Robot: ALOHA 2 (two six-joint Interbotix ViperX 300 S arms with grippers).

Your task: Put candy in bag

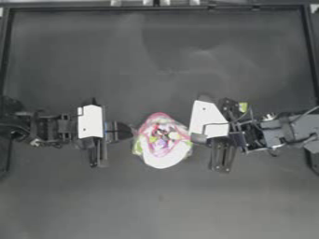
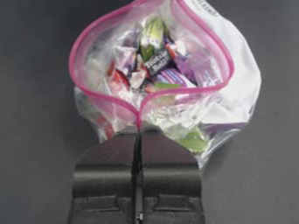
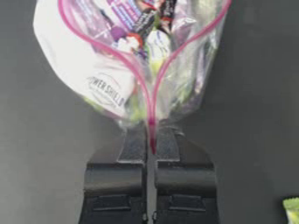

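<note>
Dark and matte, the bench (image 1: pixel 156 60) spreads wide under both arms, bare across its far half. Near its centre, slightly toward 6 o'clock, the bag (image 1: pixel 163 140) stands mouth-up, its pink seal strip (image 2: pixel 88 39) pulled into an open loop with mixed wrapped sweets showing through the clear plastic.

At 9 o'clock of the bag, the left gripper (image 2: pixel 139 127) has its jaws clenched on the pinched corner of the seal. At 3 o'clock, the right gripper (image 3: pixel 152 131) is at the opposite corner, jaws slightly parted around the pink strip. With a gripper at each end like this, the mouth seems to be kept spread and facing up so that something can be dropped in.

Smallest of all, the candy (image 1: pixel 243 107) lies on the bench at roughly 2 o'clock from the bag, beside the right arm and well apart from the opening; a yellow-green sliver also shows at the edge of the right wrist view (image 3: pixel 292 210). Judging by this, the sweet is not yet inside, and with both grippers at the bag, one would have to move away to fetch it.
</note>
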